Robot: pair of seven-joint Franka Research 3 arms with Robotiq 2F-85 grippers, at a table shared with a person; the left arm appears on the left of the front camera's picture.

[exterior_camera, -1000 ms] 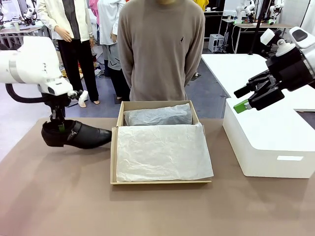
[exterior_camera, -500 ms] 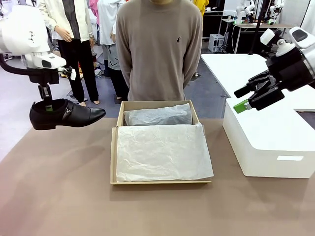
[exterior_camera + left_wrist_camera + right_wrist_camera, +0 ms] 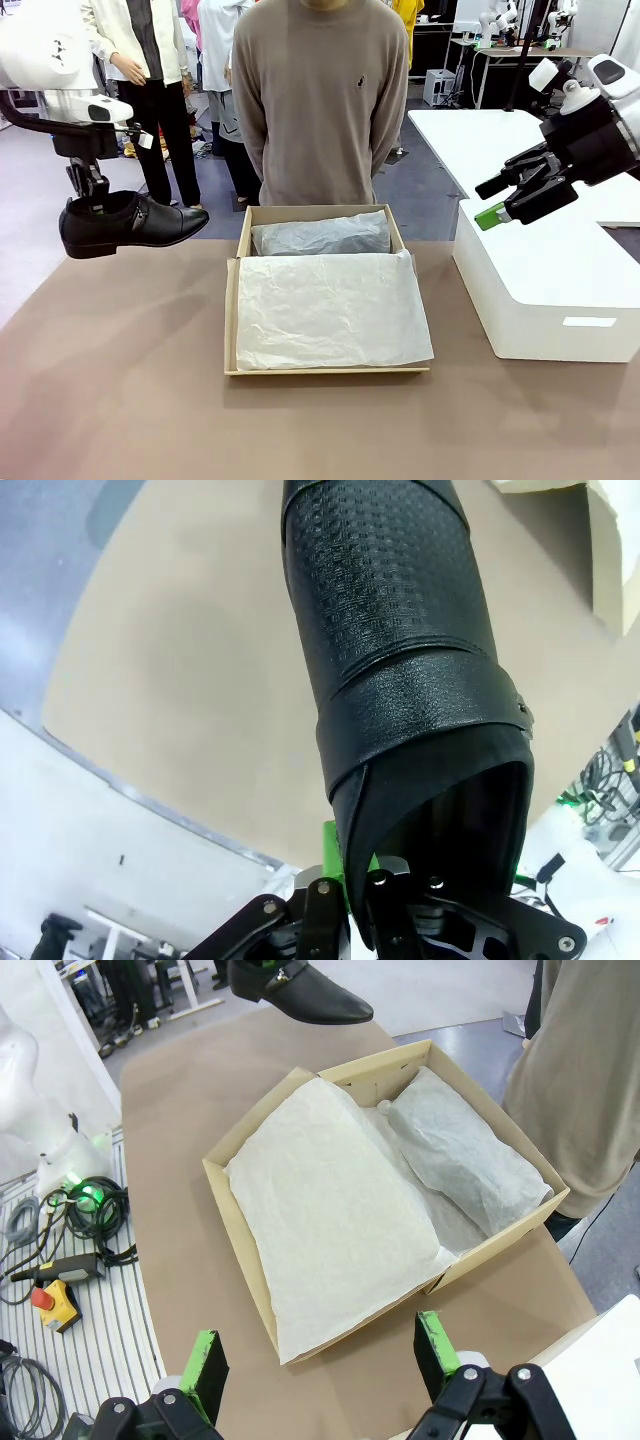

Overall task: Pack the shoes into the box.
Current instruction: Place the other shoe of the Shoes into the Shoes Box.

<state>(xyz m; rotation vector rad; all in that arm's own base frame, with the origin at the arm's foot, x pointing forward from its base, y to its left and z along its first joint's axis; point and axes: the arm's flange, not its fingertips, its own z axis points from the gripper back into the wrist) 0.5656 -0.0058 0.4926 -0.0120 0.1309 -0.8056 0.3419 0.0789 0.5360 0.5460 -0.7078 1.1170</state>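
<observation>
One black glossy shoe [image 3: 135, 224] hangs in the air at the table's left, toe pointing at the box. My left gripper [image 3: 93, 206] is shut on its heel collar. In the left wrist view the shoe [image 3: 400, 660] stretches away from that gripper [image 3: 352, 878], one finger inside the opening and one outside. The tan box [image 3: 232, 320] sits mid-table, lined with white tissue; a tissue-wrapped bundle [image 3: 320, 236] lies in its far part. My right gripper [image 3: 497, 203] hovers open at the right, above the white plastic box. From its wrist I see the box [image 3: 245, 1272], the shoe [image 3: 300, 985] and my open right gripper [image 3: 320, 1355].
A large white plastic box [image 3: 560, 290] stands on the table's right side. A person in a taupe sweater [image 3: 322, 100] stands right behind the cardboard box. Bare brown tabletop [image 3: 120, 380] lies in front and to the left. Cables and a controller [image 3: 50, 1270] lie off the table's edge.
My left gripper has lifted the shoe off the table, up and a little to the left. The right arm has stayed still.
</observation>
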